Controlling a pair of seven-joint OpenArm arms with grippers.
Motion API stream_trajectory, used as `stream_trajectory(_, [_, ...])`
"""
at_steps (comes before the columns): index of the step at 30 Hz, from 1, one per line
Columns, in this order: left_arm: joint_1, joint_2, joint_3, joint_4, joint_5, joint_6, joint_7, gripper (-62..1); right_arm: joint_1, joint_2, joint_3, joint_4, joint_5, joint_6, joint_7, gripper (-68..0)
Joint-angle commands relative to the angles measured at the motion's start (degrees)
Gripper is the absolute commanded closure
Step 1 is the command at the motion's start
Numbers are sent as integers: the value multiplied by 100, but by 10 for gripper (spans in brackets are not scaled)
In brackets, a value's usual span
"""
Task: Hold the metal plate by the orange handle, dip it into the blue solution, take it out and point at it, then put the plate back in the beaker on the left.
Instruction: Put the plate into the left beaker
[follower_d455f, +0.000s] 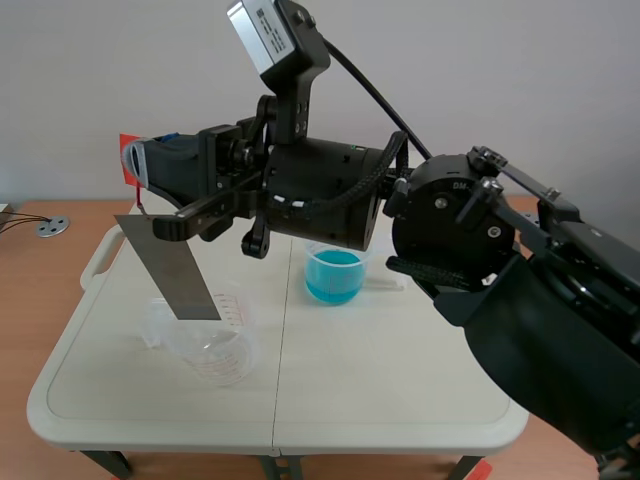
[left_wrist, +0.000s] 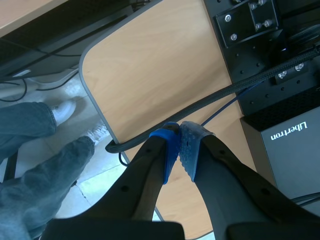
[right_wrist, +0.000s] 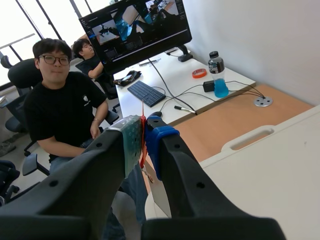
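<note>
Hanging off-table, the L gripper (left_wrist: 179, 145) is closed on nothing, its blue pads (left_wrist: 170, 150) meeting over a wooden desk (left_wrist: 150, 75) w/ a black cable (left_wrist: 200, 105) across it; jeans-clad legs (left_wrist: 35, 165) show on the floor beyond. On the white folding table (follower_d455f: 380, 400), a clear beaker (follower_d455f: 215, 350) sits near-left. The metal plate (follower_d455f: 170, 265) hangs tilted, lower end at that beaker's mouth; whether it is inside, can't tell. Above, the R gripper (follower_d455f: 143, 168), its arm stretched across from the right, is clamped on the plate's orange handle (follower_d455f: 127, 150). Mid-table, farther back, stands the beaker of blue solution (follower_d455f: 335, 275), well apart from the plate. Beyond the table in the R wrist view: 2 seated people (right_wrist: 65, 105) & a monitor (right_wrist: 135, 30).
</note>
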Motion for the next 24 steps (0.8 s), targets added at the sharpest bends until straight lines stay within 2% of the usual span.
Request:
stream_trajectory(1, [46, -33, -35, 17, -39, -13, -37, -18, 48, -31, -13, 127, 17, 17, 105, -15])
stream_trajectory(10, [48, -33, -35, 17, -37, -13, -85, -18, 17, -31, -9, 127, -33, 15, 105, -15])
stream_trajectory(18, [48, -33, -35, 17, 0, 442, -83, -16, 4, -31, -9, 120, -243, -94, 107, -15])
stream_trajectory(24, [48, -33, -35, 17, 94, 459, -107, -16, 4, -31, -9, 17, -256, -197, 175, -15])
